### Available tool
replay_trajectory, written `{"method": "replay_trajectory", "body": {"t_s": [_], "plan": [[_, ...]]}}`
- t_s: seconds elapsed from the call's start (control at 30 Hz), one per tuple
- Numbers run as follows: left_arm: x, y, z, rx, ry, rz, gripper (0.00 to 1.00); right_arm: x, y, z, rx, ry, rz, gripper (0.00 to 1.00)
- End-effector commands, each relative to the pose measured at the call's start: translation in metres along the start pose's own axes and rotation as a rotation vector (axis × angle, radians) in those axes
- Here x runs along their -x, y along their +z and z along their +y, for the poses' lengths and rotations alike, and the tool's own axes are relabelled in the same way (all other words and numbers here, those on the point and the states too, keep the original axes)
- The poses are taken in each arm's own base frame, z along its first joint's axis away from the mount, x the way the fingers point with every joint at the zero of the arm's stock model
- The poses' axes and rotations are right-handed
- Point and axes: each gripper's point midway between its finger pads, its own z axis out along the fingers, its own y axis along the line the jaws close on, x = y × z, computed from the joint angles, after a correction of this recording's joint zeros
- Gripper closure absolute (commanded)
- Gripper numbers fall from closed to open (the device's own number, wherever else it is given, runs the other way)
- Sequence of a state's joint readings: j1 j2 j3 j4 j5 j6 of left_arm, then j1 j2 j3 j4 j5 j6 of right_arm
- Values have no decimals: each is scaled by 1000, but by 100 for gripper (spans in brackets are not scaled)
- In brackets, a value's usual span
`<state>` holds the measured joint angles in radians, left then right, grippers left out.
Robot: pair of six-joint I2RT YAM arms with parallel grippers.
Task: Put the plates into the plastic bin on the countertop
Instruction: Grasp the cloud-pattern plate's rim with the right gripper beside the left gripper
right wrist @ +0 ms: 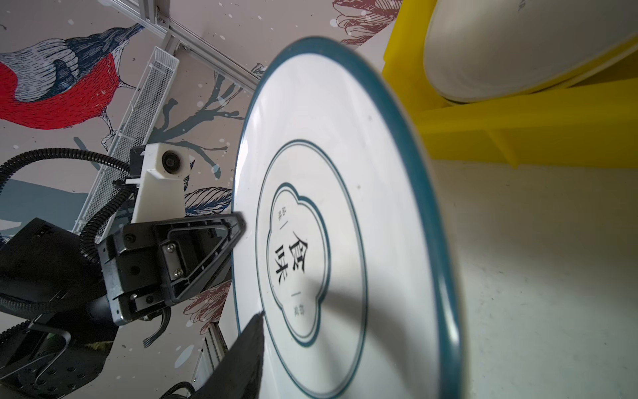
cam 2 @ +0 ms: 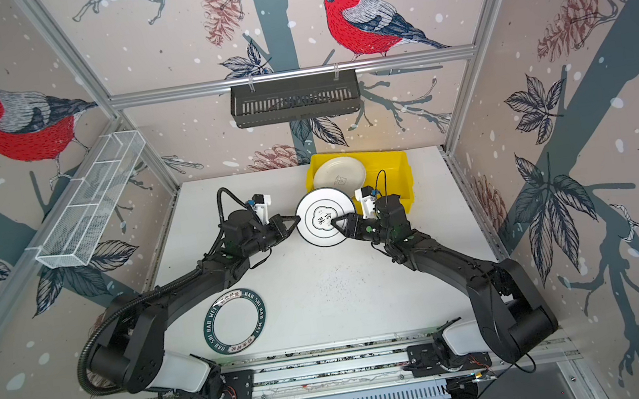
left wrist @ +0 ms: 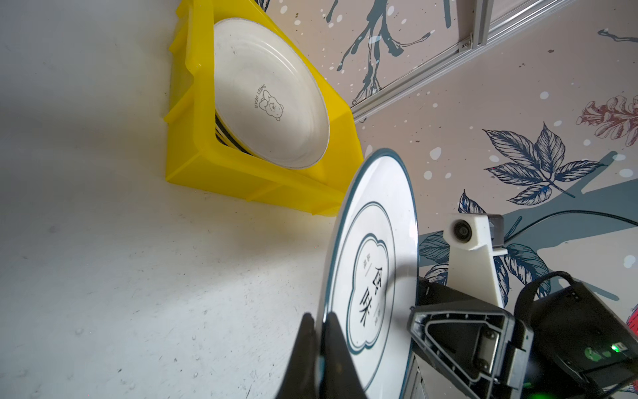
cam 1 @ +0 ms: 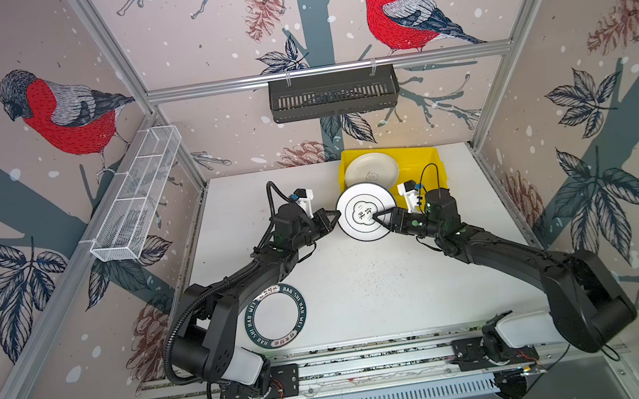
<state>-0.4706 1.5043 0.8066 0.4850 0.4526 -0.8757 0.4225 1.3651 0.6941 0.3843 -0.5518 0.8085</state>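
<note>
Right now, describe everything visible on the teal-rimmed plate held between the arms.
The teal-rimmed plate is round, shallow, glossy white, ceramic-looking, with a thin inner ring and a lobed centre emblem holding black characters. It hangs face up above the countertop, before the yellow bin. The left gripper pinches its rim; the right gripper has one finger over its face, grip unclear.

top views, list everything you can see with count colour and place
countertop: 1, white speckled, centre
bin: 1, yellow, countertop rear
binned plate: 1 visible on top, cream, in the bin
held plate: 1, white with dark rings, just before the bin
lettered plate: 1, white, dark-green rim, countertop front left
black basket: 1, rear rail
wire basket: 1, white, left rail
left gripper: shut on held plate's rim
right gripper: at its opposite edge, grip unclear
</note>
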Motion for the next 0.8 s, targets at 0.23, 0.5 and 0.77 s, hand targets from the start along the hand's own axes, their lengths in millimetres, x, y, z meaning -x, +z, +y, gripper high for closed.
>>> {"method": "replay_trajectory", "body": {"t_s": [0.23, 0.5, 0.77], "plan": [[10, 1, -18, -75, 26, -28, 100, 6, -2, 7, 35, -13, -23, 72], [8, 1, -17, -68, 25, -24, 100, 7, -3, 4, 19, -4, -30, 92], [15, -5, -15, -20, 61, -46, 3, 20, -5, 5, 6, -2, -62, 98]]}}
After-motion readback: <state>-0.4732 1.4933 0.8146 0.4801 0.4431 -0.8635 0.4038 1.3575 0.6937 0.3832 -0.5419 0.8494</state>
